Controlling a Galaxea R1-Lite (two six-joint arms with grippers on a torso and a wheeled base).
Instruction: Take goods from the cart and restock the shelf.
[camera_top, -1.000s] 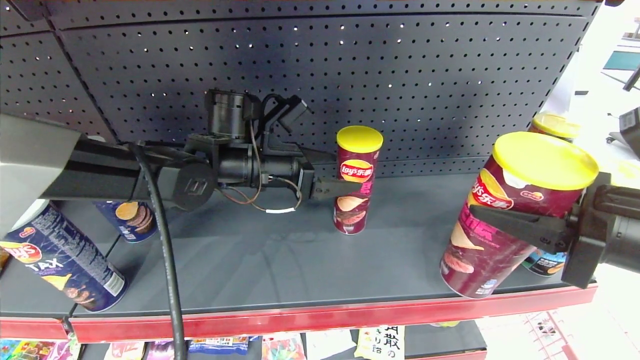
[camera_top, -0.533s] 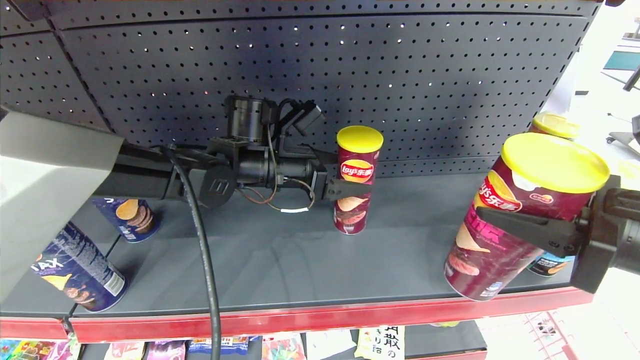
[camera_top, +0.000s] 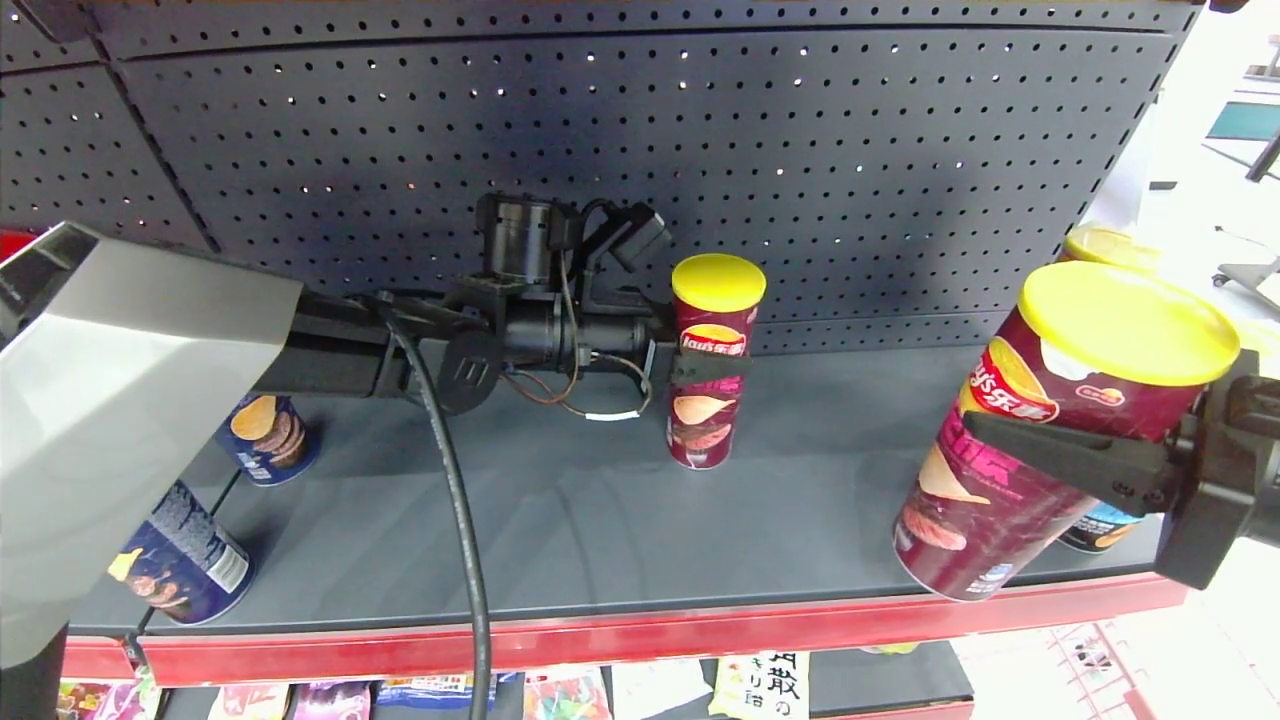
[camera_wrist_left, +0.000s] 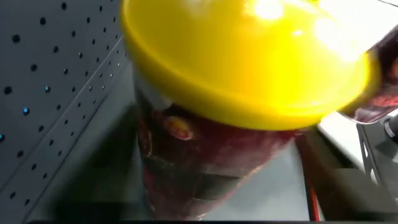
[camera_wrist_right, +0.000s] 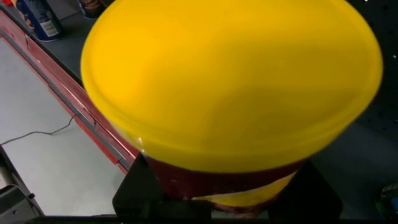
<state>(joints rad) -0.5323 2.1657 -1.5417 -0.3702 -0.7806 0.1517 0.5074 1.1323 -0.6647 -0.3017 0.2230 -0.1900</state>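
Where the head camera looks down on the shelf (camera_top: 560, 530), a maroon can (camera_top: 716, 285) with a yellow lid stands upright on the grey board, about mid-shelf and close to the pegboard back (camera_top: 700, 150). The left gripper (camera_top: 712, 368) reaches across this can's label at mid-height; whether it is clamped on the can or only around it I cannot tell. At the shelf's right end, the right gripper (camera_top: 1040, 445) is closed on a second can (camera_top: 1100, 330), also maroon with a yellow lid. That one is tilted, its top leaning to the right and its base at the red front lip (camera_top: 600, 635); whether the base touches the board I cannot tell. Two blue cans (camera_top: 265, 435) stand at the left end, one near the back and one near the front. Packets (camera_top: 760, 680) lie on the level below.

From the left wrist, the maroon can (camera_wrist_left: 249, 62) is seen from above at close range, its lid just beside the pegboard back (camera_wrist_left: 50, 93).

From the right wrist, the second can (camera_wrist_right: 230, 81) is seen lid-on, with dark fingers (camera_wrist_right: 140, 193) pressed to both sides of its body. The red front lip (camera_wrist_right: 74, 99) runs past it, and the blue cans (camera_wrist_right: 40, 18) are far along the shelf
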